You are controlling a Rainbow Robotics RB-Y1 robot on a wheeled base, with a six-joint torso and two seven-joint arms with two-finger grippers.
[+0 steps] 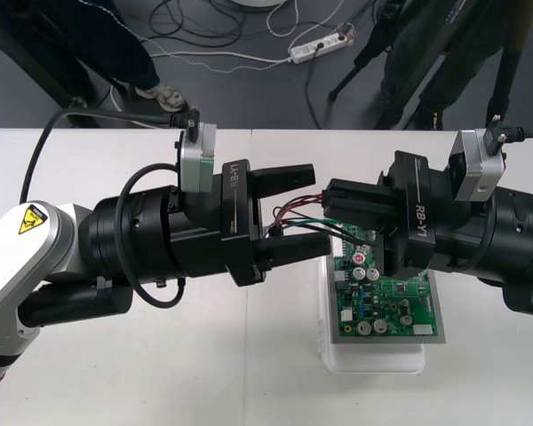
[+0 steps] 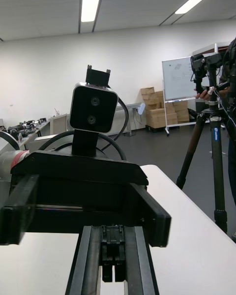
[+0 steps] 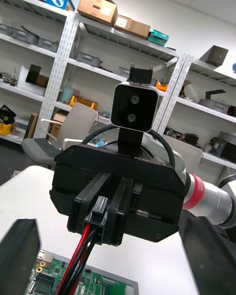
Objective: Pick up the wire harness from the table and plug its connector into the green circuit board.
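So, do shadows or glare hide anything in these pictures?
Front view: no glare on the green circuit board; the left hand shades the table faintly. Left wrist view: the right hand is dark, but the harness it grips shows plainly.

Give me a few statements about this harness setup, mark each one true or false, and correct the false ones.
1. The right end effector is shut on the harness's black plug. True.
2. The left end effector is shut on the wires. False: its fingers stand wide apart, and the wires run between them without being gripped.
3. The plug is seated in the green circuit board. False: the right end effector holds it above the board's far edge.
4. The green circuit board sits on a white base. True.
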